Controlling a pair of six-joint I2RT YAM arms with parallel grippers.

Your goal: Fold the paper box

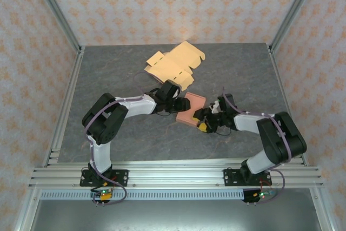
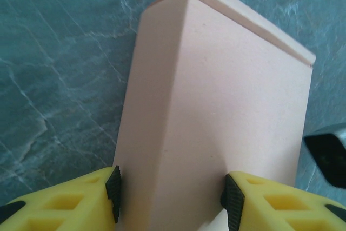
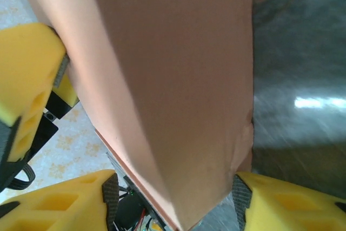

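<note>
The pink paper box (image 1: 190, 107) lies folded shut on the grey table between my two arms. My left gripper (image 1: 175, 103) comes at it from the left. In the left wrist view that gripper (image 2: 172, 198) is part open, its left pad at the box's left side and its right pad over the box's broad face. My right gripper (image 1: 203, 118) is at the box's near right end. In the right wrist view its jaws (image 3: 175, 201) straddle the box (image 3: 173, 79): the right pad touches it, the left pad stands off with a gap. A left finger (image 3: 27, 74) shows beyond.
A flat, unfolded yellow cardboard blank (image 1: 175, 64) lies at the back of the table, just behind the left gripper. Aluminium frame posts (image 1: 57, 14) and patterned walls close in the sides and back. The table's front rail (image 1: 173, 174) carries both arm bases.
</note>
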